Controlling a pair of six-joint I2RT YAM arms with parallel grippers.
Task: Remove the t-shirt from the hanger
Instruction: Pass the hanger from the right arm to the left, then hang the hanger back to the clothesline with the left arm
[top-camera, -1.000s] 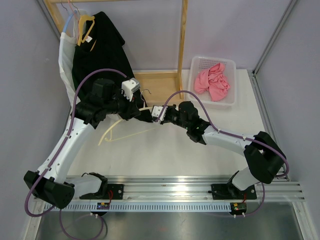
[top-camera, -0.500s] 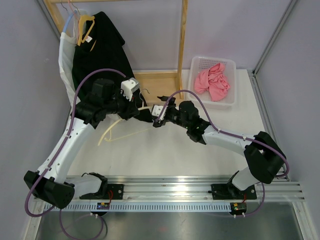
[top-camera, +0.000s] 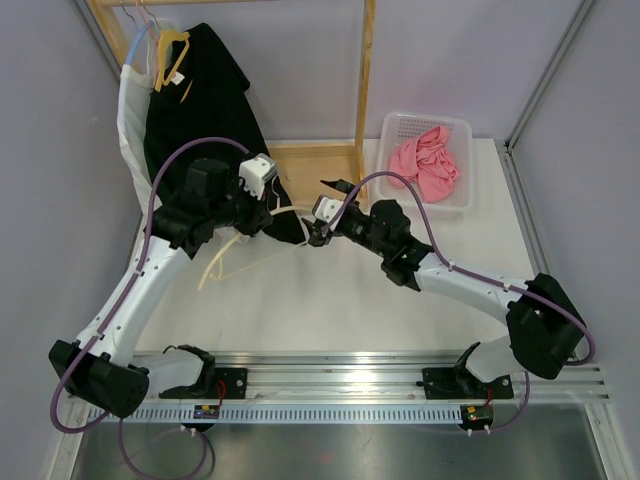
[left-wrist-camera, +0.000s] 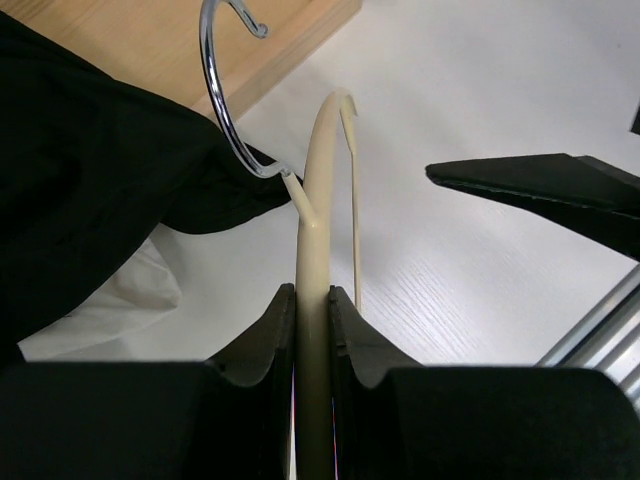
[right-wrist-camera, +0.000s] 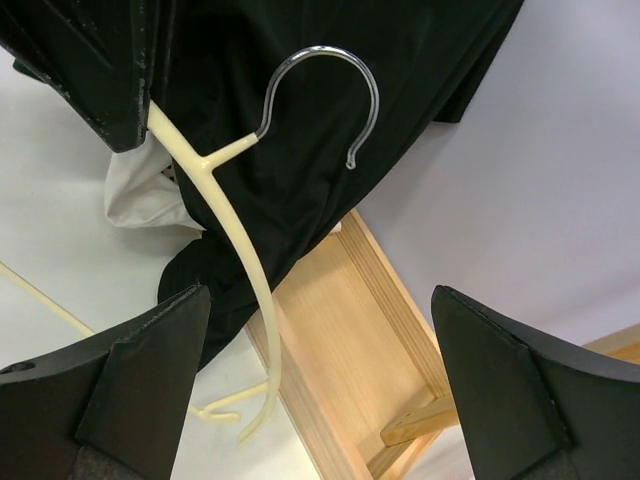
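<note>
We pinch the seemingly bare hanger (left-wrist-camera: 313, 200) in our left gripper (left-wrist-camera: 310, 300), right gripper (right-wrist-camera: 315, 310) spread; t-shirt (left-wrist-camera: 90, 170) at two o'clock; removal looks done.

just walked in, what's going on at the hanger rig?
The left claw is clamped on the neck of a cream hanger, just below its chrome hook, and holds it over the table. The hanger looks bare. The right claw is open beside it, gripping nothing. A black shirt hangs on the rack behind them, and a pink garment lies in the basket at the back right.
</note>
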